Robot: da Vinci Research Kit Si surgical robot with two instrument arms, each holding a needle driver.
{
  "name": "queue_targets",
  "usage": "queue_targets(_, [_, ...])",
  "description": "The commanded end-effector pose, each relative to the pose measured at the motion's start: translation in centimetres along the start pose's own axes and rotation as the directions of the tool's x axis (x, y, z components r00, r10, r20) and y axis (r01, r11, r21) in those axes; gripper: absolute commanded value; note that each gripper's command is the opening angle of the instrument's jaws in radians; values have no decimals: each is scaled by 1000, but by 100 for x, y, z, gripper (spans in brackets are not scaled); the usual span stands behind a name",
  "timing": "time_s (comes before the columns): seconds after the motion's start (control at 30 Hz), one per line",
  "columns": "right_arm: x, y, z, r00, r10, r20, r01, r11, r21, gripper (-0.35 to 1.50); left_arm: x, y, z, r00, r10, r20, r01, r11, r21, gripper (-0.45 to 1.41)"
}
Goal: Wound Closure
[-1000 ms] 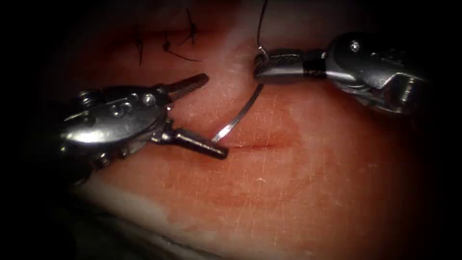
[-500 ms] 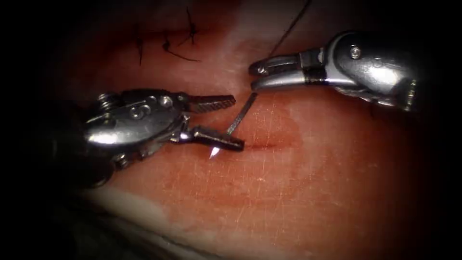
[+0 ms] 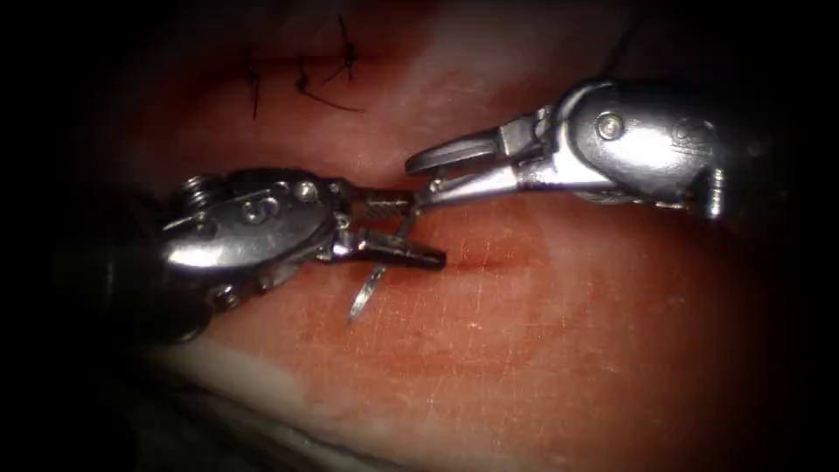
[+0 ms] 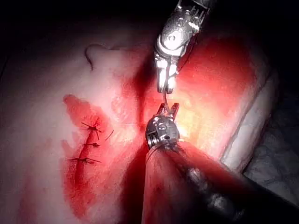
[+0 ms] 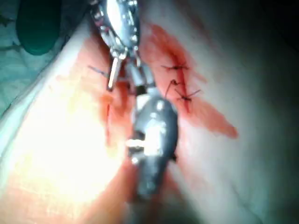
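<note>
A: Progress entry. How much of the closure is done?

B: Three dark knotted thread stitches sit in the far stretch of the cut in the red, wet pork-belly tissue; the left wrist view shows them as a short row. The near stretch, a thin dark slit running right from the tools, is not yet stitched. So I judge it partly closed, with at least one more stitch left.

A: Needle?

B: The thin curved steel needle is clear of the tissue, held above it. The left arm's silver claw has its jaws open around the needle's mid-curve, not yet gripping it; the sharp tip points down and left of the slit's left end.

A: And the right arm?

B: The right arm's silver claw has its jaws slightly apart, tips right at the needle's tail end beside the left claw. Whether it actually holds anything, I cannot tell. A faint dark thread trails off behind its wrist.

A: Any markings to log?

B: A small embossed figure on the left tool's wrist plate, too small to read. No brand or label legible elsewhere.
</note>
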Motion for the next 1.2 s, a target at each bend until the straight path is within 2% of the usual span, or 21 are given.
queue_targets(0.03, [-6,3,5,1000,-7,-2,7,1000,-4,-35,-7,1,7,1000,1,10,-1,1000,-5,-5])
queue_targets(0.1, [-7,4,3,1000,-14,-3,14,1000,-3,-35,-7,2,6,1000,2,16,-2,1000,-8,-20])
queue_targets(0.13, [-8,4,2,1000,-14,-2,14,1000,-5,-35,-8,3,5,1000,2,16,-2,1000,-7,-38])
queue_targets(0.17, [-8,4,3,1000,-14,-2,14,1000,-5,-35,-8,3,4,1000,3,16,-3,1000,-7,-45])
queue_targets(0.27, [-7,4,3,1000,-14,2,14,1000,-13,-35,-9,3,3,1000,3,16,-3,1000,-2,-45])
queue_targets(0.37, [-2,7,5,999,20,38,-17,996,-86,-35,-9,2,0,1000,-3,16,3,1000,3,-45])
queue_targets(0.4, [-1,8,6,998,46,49,-40,994,-106,-13,-8,2,-1,1000,-15,7,15,1000,7,-45])
queue_targets(0.43, [2,7,6,996,63,61,-53,986,-157,27,-7,0,-1,999,-39,-15,40,999,18,-45])
queue_targets(0.47, [3,7,7,995,79,62,-66,982,-178,41,-7,0,-1,998,-51,-21,52,998,20,-45])
queue_targets(0.5, [3,7,7,995,79,62,-66,982,-178,41,-7,0,-1,998,-51,-21,52,998,20,-45])
queue_targets(0.53, [6,2,9,993,105,62,-89,971,-222,79,-6,0,-2,997,-64,-46,65,998,25,-45])
queue_targets(0.6, [9,-2,11,989,136,65,-116,959,-257,94,-5,-1,-2,995,-77,-65,79,997,27,-45])
queue_targets(0.63, [9,-2,11,989,136,65,-116,959,-257,94,-5,-1,-2,995,-77,-65,79,997,27,-45])
queue_targets(0.8, [16,-12,18,976,211,57,-166,885,-435,87,-2,-3,-4,977,-140,-163,147,989,33,-45])
queue_targets(0.83, [16,-12,18,976,211,57,-166,885,-435,87,-2,-3,-4,977,-140,-163,147,989,33,-45])
queue_targets(0.97, [17,-20,25,967,248,61,-172,808,-563,59,-1,-4,-4,962,-178,-206,190,981,40,-45])
queue_targets(1.03, [17,-20,24,966,254,58,-173,793,-584,59,-1,-4,-4,962,-178,-209,190,981,41,-45])
queue_targets(1.07, [17,-20,22,964,263,48,-176,760,-626,59,-1,-4,-4,960,-178,-216,192,980,44,-45])
queue_targets(1.13, [16,-21,20,962,268,47,-176,746,-643,57,-1,-4,-4,960,-178,-217,192,980,45,-45])
queue_targets(1.17, [15,-22,19,959,281,42,-180,716,-675,56,0,-4,-3,958,-179,-223,194,980,45,-45])
queue_targets(1.2, [15,-23,17,957,287,38,-185,706,-683,46,0,-4,-3,958,-179,-226,194,980,46,-45])
